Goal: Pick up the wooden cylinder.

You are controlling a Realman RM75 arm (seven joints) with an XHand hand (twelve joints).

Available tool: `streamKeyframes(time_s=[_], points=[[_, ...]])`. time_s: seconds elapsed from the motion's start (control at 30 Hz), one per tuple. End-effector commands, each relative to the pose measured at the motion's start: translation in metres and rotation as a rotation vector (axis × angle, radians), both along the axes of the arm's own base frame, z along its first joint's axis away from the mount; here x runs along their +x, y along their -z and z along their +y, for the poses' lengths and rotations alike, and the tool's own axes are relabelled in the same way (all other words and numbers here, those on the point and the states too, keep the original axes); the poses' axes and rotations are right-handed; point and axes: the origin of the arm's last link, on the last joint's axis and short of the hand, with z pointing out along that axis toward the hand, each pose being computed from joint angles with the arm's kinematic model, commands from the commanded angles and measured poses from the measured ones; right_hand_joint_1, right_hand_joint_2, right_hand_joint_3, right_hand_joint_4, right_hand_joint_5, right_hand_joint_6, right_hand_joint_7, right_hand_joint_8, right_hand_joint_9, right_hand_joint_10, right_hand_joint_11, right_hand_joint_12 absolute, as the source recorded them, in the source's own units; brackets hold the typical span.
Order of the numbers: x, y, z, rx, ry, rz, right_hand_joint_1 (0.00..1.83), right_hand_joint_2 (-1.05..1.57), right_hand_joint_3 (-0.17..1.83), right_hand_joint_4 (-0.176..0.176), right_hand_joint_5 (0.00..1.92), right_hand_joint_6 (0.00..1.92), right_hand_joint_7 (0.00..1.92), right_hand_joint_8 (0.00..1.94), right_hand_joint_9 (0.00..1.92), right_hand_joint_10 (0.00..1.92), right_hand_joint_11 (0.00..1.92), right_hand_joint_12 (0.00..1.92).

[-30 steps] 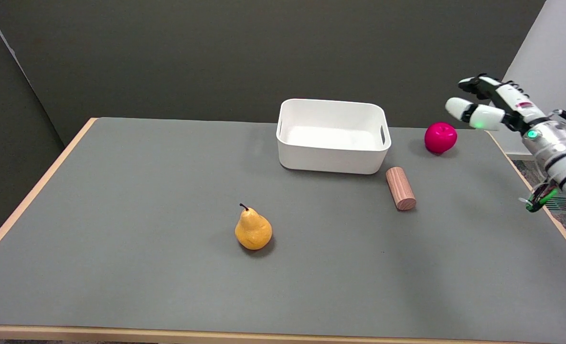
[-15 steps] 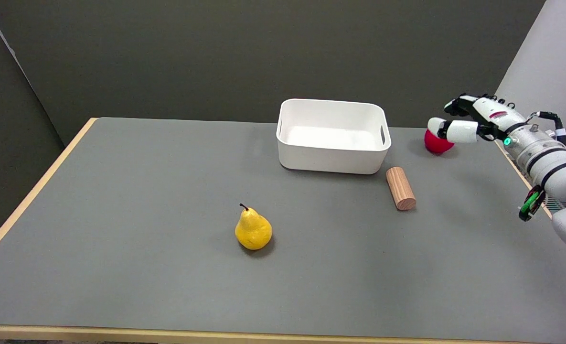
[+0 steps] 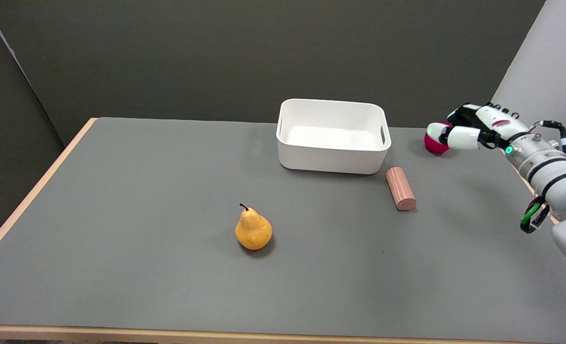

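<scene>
Hand: your right hand (image 3: 474, 128) is hovering at the frame's right edge, fingers spread, holding nothing, covering part of the apple (image 3: 434, 143).
Cylinder: the cylinder (image 3: 400, 188) is lying right of centre, just beside the bin (image 3: 333, 135).

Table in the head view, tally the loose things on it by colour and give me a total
Yellow: 1, the yellow pear
Red: 1, the red apple
Wood brown: 1, the wooden cylinder
White: 1, the white plastic bin
Total: 4
</scene>
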Motion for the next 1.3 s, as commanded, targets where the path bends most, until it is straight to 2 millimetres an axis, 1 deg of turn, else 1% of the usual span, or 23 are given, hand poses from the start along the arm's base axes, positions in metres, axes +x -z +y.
streamKeyframes(time_s=[0.03,0.07,0.13,0.2,0.23,0.27,0.3,0.33,0.43,0.47,0.53,0.63,0.73,0.8,0.83,0.87,0.97,1.0,1.03,1.1,1.2,1.3], points=[[-0.037,0.033,0.002,0.005,0.138,0.017,0.25,0.65,0.69,-0.176,0.27,0.72,0.36,0.69,0.14,0.94,0.0,1.23],[-0.039,0.036,0.001,0.008,0.139,0.018,0.24,0.66,0.69,-0.176,0.26,0.71,0.35,0.69,0.13,0.93,0.0,1.23],[-0.043,0.048,-0.005,0.026,0.134,0.022,0.24,0.66,0.68,-0.176,0.26,0.71,0.34,0.68,0.12,0.92,0.0,1.21],[-0.044,0.053,-0.01,0.027,0.127,0.041,0.23,0.67,0.68,-0.176,0.25,0.71,0.33,0.68,0.1,0.91,0.0,1.2],[-0.042,0.054,-0.012,0.014,0.121,0.053,0.23,0.67,0.68,-0.176,0.25,0.71,0.32,0.68,0.09,0.91,0.0,1.2],[-0.041,0.055,-0.014,0.01,0.117,0.061,0.21,0.65,0.72,-0.176,0.25,0.7,0.32,0.68,0.1,0.88,0.0,1.18],[-0.04,0.055,-0.016,0.0,0.116,0.077,0.18,0.61,0.81,-0.176,0.26,0.7,0.32,0.68,0.12,0.84,0.0,1.15],[-0.039,0.056,-0.018,-0.008,0.12,0.095,0.17,0.6,0.84,-0.176,0.26,0.7,0.33,0.69,0.12,0.83,0.0,1.14],[-0.036,0.054,-0.021,-0.033,0.132,0.123,0.17,0.6,0.84,-0.176,0.27,0.71,0.34,0.69,0.13,0.83,0.0,1.14],[-0.036,0.054,-0.021,-0.036,0.132,0.126,0.18,0.6,0.82,-0.176,0.28,0.72,0.35,0.7,0.13,0.84,0.0,1.15],[-0.035,0.052,-0.022,-0.056,0.137,0.119,0.23,0.67,0.68,-0.176,0.27,0.74,0.35,0.7,0.1,0.92,0.0,1.18],[-0.035,0.05,-0.022,-0.099,0.13,0.109,0.23,0.67,0.68,-0.176,0.27,0.74,0.35,0.71,0.11,0.92,0.0,1.19],[-0.034,0.053,-0.022,-0.142,0.125,0.155,0.23,0.67,0.68,-0.176,0.27,0.74,0.34,0.7,0.09,0.9,0.0,1.19],[-0.03,0.056,-0.022,-0.176,0.112,0.209,0.23,0.67,0.68,-0.176,0.27,0.74,0.34,0.7,0.08,0.9,0.0,1.18],[-0.028,0.056,-0.021,-0.185,0.104,0.219,0.21,0.64,0.73,-0.176,0.27,0.73,0.34,0.7,0.09,0.87,0.0,1.17],[-0.027,0.058,-0.021,-0.197,0.086,0.235,0.18,0.61,0.81,-0.176,0.28,0.73,0.35,0.7,0.11,0.83,0.0,1.15],[-0.025,0.064,-0.017,-0.232,0.041,0.273,0.23,0.66,0.71,-0.176,0.29,0.77,0.36,0.71,0.1,0.89,0.0,1.18],[-0.023,0.066,-0.015,-0.254,0.012,0.3,0.21,0.61,0.79,-0.176,0.3,0.76,0.38,0.72,0.12,0.85,0.0,1.17],[-0.022,0.068,-0.014,-0.256,-0.003,0.309,0.22,0.62,0.79,-0.176,0.3,0.77,0.39,0.73,0.13,0.87,0.0,1.19],[-0.02,0.07,-0.013,-0.263,-0.017,0.326,0.26,0.67,0.69,-0.176,0.3,0.81,0.39,0.74,0.11,0.93,0.0,1.24],[-0.015,0.076,-0.017,-0.263,-0.036,0.355,0.27,0.66,0.7,-0.176,0.33,0.84,0.42,0.76,0.15,0.96,0.02,1.26],[-0.015,0.09,-0.023,-0.275,-0.038,0.373,0.28,0.66,0.7,-0.176,0.33,0.84,0.43,0.77,0.16,0.97,0.02,1.27]])
